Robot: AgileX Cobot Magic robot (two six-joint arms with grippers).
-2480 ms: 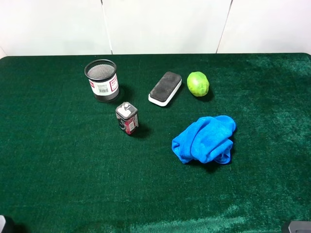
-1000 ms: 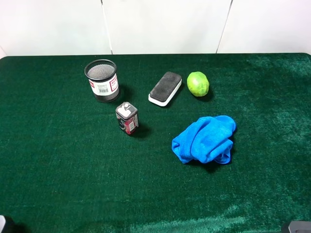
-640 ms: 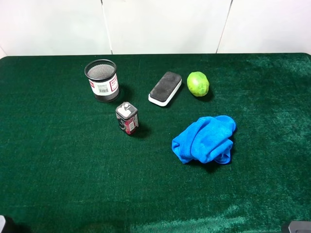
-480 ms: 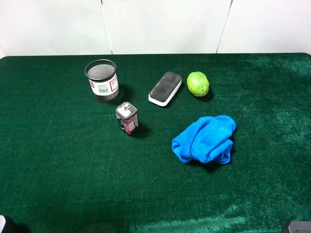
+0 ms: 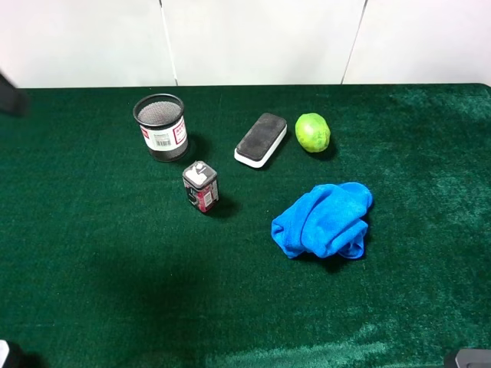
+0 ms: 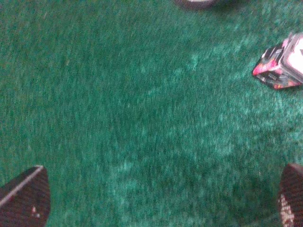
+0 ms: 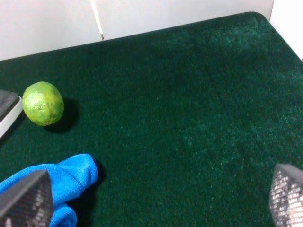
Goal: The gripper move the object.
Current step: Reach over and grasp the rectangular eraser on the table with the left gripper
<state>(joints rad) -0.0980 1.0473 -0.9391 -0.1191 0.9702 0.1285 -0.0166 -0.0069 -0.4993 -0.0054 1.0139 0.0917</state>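
Note:
The board eraser (image 5: 261, 139), black felt on a white base, lies flat at the back middle of the green table, between the mesh cup and the lime. One end of it shows in the right wrist view (image 7: 6, 109). My left gripper (image 6: 156, 198) is open and empty above bare felt, with the small can off to one side. My right gripper (image 7: 156, 196) is open and empty. In the high view only a dark blurred part of the left arm (image 5: 9, 98) shows, at the left edge.
A black mesh cup (image 5: 161, 126) stands back left. A small red-and-grey can (image 5: 200, 186) (image 6: 281, 66) stands in front of it. A green lime (image 5: 313, 132) (image 7: 43, 103) lies right of the eraser. A crumpled blue cloth (image 5: 324, 220) (image 7: 57, 182) lies right of centre.
A dark blurred part of the left arm has come into the high view at the left edge, and a shadow now lies on the front left felt. The objects have not moved.

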